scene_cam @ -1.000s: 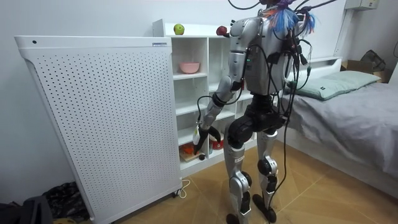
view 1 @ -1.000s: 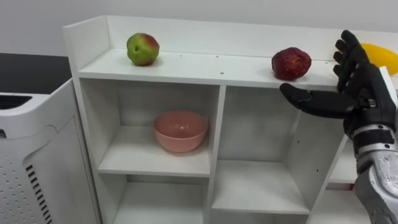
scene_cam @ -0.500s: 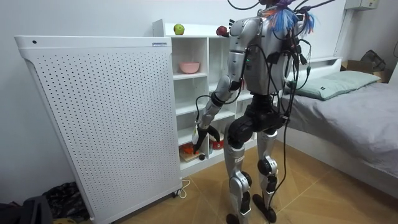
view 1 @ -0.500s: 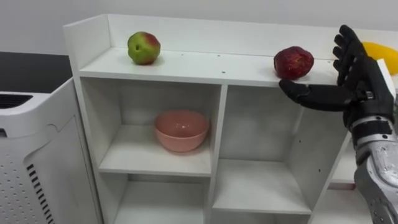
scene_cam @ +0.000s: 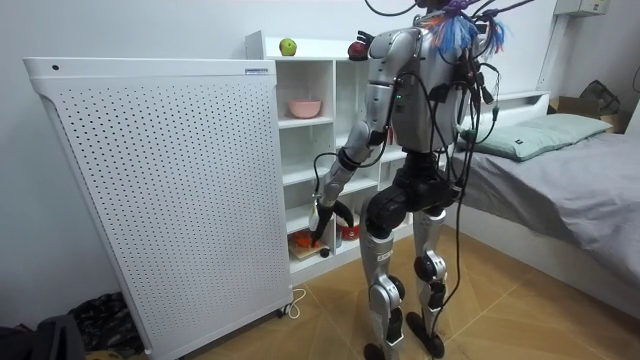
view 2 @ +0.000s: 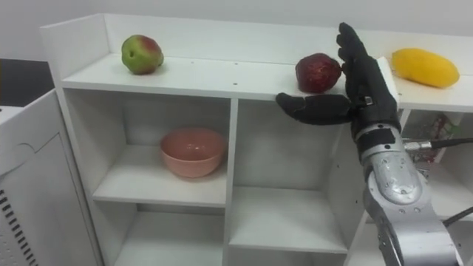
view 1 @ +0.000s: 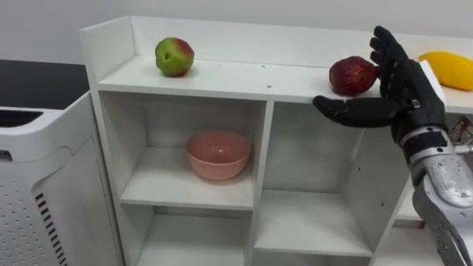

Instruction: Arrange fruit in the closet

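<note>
A white closet (view 1: 244,80) stands before me. On its top shelf sit a green-red apple (view 1: 174,57) at the left, a dark red apple (view 1: 352,75) right of the middle, and a yellow mango (view 1: 448,69) at the far right. My right hand (view 1: 405,83) is raised at the shelf's front edge, open, with straight fingers just right of the red apple and the thumb stretched left below the shelf edge. It holds nothing. My left hand (scene_cam: 323,224) hangs low by the bottom compartments in the room view.
A pink bowl (view 1: 218,154) rests in the upper left compartment. A tall white perforated unit (scene_cam: 150,180) stands against the closet's left side. Small red and orange items (scene_cam: 302,240) lie in a bottom compartment. A bed (scene_cam: 560,180) is to my right.
My right hand has moved left along the top shelf's edge, from near the mango to right beside the red apple. The fruit have not moved.
</note>
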